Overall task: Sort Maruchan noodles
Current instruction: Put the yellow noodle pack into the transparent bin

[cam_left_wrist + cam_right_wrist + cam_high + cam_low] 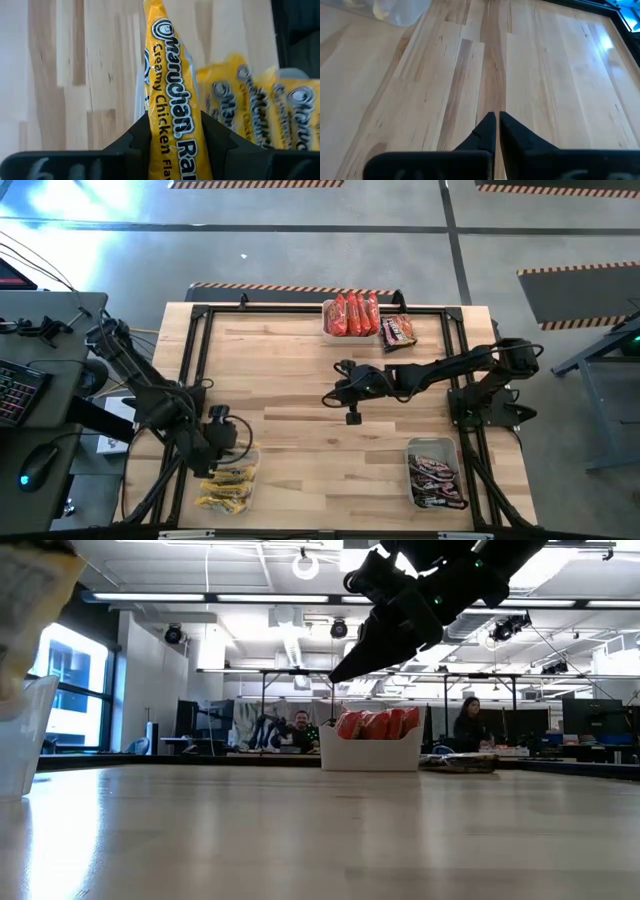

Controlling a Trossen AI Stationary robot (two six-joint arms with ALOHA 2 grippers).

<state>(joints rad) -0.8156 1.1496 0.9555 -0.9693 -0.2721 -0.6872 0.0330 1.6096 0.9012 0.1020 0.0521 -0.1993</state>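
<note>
The left gripper (pixel 172 150) is pinching a yellow noodle packet (pixel 167 95) by one end, the packet standing up between the dark fingers (pixel 132 137). In the high view this gripper (pixel 222 442) sits at about seven o'clock on the table (pixel 290 380), just over a clear tub (pixel 230 485) that already holds other yellow packets (pixel 228 488).

The right gripper (pixel 496 127) hangs over bare wood near the middle of the table, its fingers pressed together on nothing. In the high view it (pixel 345 392) is well apart from every packet.

At twelve o'clock a second tub (pixel 350 315) holds the red packets (pixel 352 312), with a dark brown packet (pixel 397 332) lying just beside it on the table. At five o'clock a third tub (pixel 435 475) holds more dark brown packets (pixel 437 477).

These packets look light and crinkly — the wrapper probably slick, the noodle block inside likely brittle. A grip across the sealed end or the narrow edge seems safest; squeezing the flat middle hard could crack the block. The loose brown packet lies flat, so getting a finger under its edge may be the awkward part.
</note>
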